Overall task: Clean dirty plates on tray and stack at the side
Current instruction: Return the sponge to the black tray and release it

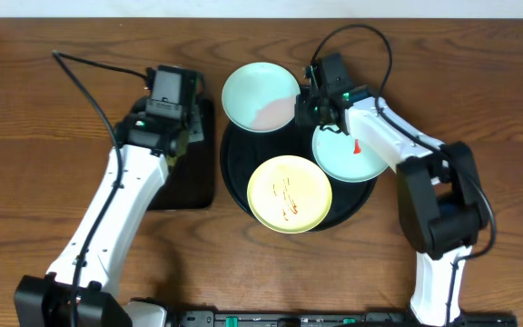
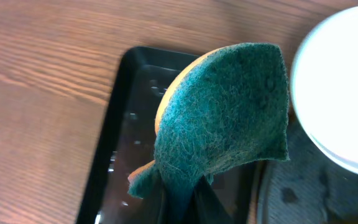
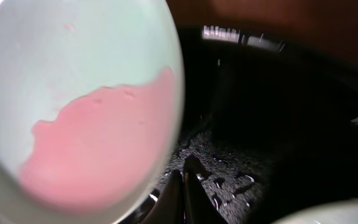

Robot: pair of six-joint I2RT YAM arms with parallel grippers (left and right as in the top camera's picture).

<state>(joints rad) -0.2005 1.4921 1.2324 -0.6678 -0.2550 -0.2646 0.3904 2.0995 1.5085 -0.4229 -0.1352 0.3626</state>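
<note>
The round black tray (image 1: 236,186) holds three plates. A mint plate (image 1: 252,91) with a pink smear overhangs its back-left rim. A second mint plate (image 1: 348,156) with a red mark lies at the right. The yellow plate (image 1: 289,193) with thin streaks lies at the front. My right gripper (image 1: 309,111) is shut with its fingertips (image 3: 184,180) beside the smeared plate's rim (image 3: 73,93), low over the wet tray (image 3: 278,124). My left gripper (image 1: 178,123) is shut (image 2: 182,199) on a green sponge (image 2: 222,124).
A smaller rectangular black tray (image 1: 189,182) lies left of the round one, under the sponge; it also shows in the left wrist view (image 2: 114,124). A plate edge (image 2: 340,93) shows right of the sponge. Brown wood tabletop (image 1: 44,154) surrounds both trays.
</note>
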